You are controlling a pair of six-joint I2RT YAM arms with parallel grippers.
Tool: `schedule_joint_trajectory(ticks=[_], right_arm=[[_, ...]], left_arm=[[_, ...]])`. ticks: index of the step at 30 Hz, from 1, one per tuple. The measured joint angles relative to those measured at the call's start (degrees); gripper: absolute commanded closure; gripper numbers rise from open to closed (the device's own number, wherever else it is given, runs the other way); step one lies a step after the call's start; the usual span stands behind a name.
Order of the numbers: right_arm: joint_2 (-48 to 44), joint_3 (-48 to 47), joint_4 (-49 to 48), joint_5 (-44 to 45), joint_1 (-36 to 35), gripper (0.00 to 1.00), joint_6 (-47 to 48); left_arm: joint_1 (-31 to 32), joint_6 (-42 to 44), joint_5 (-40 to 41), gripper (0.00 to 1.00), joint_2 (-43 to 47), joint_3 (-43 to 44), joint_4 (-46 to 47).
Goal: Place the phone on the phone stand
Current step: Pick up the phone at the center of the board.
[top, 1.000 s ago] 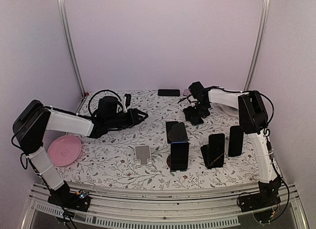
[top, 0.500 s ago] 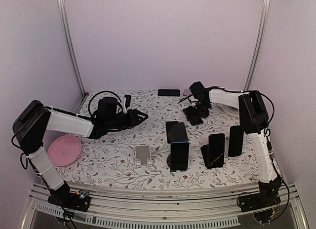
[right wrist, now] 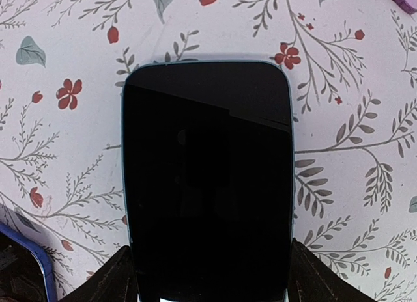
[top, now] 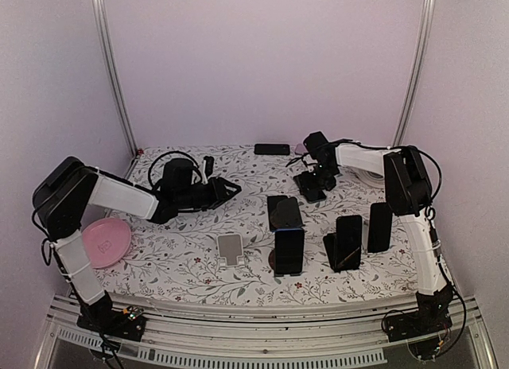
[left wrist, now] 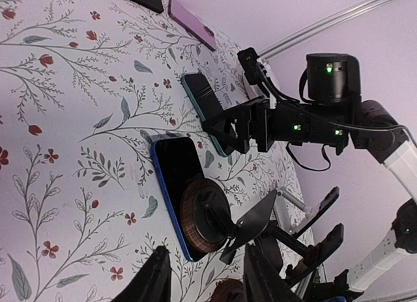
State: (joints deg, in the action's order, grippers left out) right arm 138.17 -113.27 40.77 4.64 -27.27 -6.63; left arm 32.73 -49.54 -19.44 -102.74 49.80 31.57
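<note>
1. The phone [right wrist: 207,178] lies flat, screen up, near the back of the worktop [top: 183,258], to the right of the middle.
2. The right end effector [top: 312,184] is down over the phone. In the right wrist view its two fingers [right wrist: 124,276] stand on either side of the phone's short width, right against the long edges. They are most likely gripping it already.
3. The phone's long axis runs straight away from that wrist, so the fingers close across the narrow way.
4. The left end effector [top: 227,188] hovers left of centre, well apart from the phone. Its fingers are parted and hold nothing. The right arm is plainly the nearer one.
5. An empty stand [top: 231,248] sits toward the near edge, left of centre. We judge the phone must travel forward and leftward to reach it.
6. The phone is a thin slab with rounded corners. It has a glossy black glass face and a teal rim, and is likely slippery at the edges.
7. The stand is small and pale grey, with a tilted back plate.
8. The worktop is covered in a matte white cloth printed with grey-green leaves and small red flowers.
</note>
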Motion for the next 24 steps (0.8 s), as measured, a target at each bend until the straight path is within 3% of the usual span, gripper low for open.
schedule_joint_trajectory(ticks=[24], right_arm=[[-7.3, 3.56, 1.4, -1.75, -1.14, 0.27, -1.38]], left_arm=[[-0.24, -5.16, -3.04, 0.62, -5.33, 4.02, 5.11]])
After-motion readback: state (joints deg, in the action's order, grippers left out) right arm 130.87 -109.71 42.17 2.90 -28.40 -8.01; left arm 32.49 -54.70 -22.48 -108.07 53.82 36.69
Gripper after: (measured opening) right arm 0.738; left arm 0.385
